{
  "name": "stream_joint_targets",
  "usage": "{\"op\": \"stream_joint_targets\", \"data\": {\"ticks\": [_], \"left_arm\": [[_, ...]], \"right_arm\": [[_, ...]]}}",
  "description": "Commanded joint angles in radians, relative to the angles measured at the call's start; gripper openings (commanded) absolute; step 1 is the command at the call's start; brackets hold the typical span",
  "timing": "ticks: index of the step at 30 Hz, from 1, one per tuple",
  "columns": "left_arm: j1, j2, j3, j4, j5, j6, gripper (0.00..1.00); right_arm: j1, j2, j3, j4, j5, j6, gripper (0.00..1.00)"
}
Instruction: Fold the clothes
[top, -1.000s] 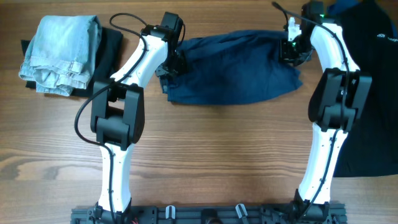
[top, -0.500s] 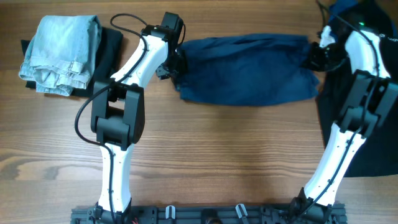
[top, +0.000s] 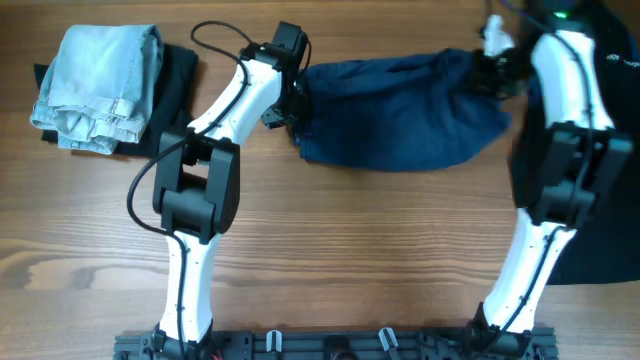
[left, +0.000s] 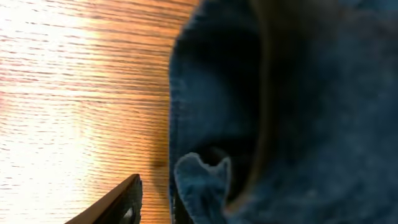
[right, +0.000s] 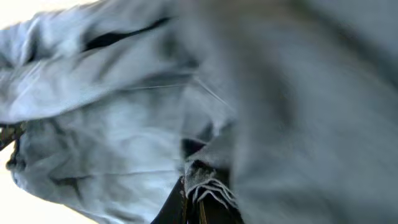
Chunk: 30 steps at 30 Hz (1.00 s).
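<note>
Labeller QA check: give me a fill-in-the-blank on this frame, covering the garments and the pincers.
1. The right pincer is ___ on the navy garment.
2. The pale denim piece lies at the ___ end of the table.
3. The cloth under the denim piece is ___ in colour.
Missing words: shut; left; black.

The wooden table (top: 350, 250) bears a navy garment (top: 400, 120) between the left gripper (top: 290, 105) and the right gripper (top: 490, 72). Black cloth (top: 178, 100) topped with pale denim (top: 95, 80) lies beyond the left gripper. A black garment (top: 620, 200) lies beyond the right.
</note>
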Motion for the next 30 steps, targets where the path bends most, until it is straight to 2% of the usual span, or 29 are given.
{"op": "stream_joint_targets", "data": {"ticks": [1, 7, 17, 26, 28, 30], "left_arm": [[-0.006, 0.014, 0.005, 0.002, 0.016, 0.002, 0.56], [-0.006, 0.014, 0.005, 0.003, 0.016, 0.002, 0.57], [-0.006, 0.015, 0.005, 0.008, 0.016, 0.002, 0.55], [-0.005, 0.014, 0.005, 0.002, 0.016, 0.002, 0.55], [0.005, 0.006, 0.006, -0.007, 0.016, 0.002, 0.56], [0.023, -0.026, 0.006, -0.031, 0.016, 0.002, 0.64]], "right_arm": [[0.098, -0.023, -0.005, -0.004, -0.033, 0.021, 0.04], [0.233, -0.044, -0.005, -0.038, -0.042, 0.020, 0.04], [0.319, -0.274, -0.005, -0.041, -0.154, 0.024, 0.04], [0.429, -0.280, -0.006, 0.029, -0.188, 0.069, 0.04], [0.441, -0.280, -0.006, 0.039, -0.187, 0.078, 0.04], [0.449, -0.279, -0.006, 0.058, -0.184, 0.090, 0.04]]}}
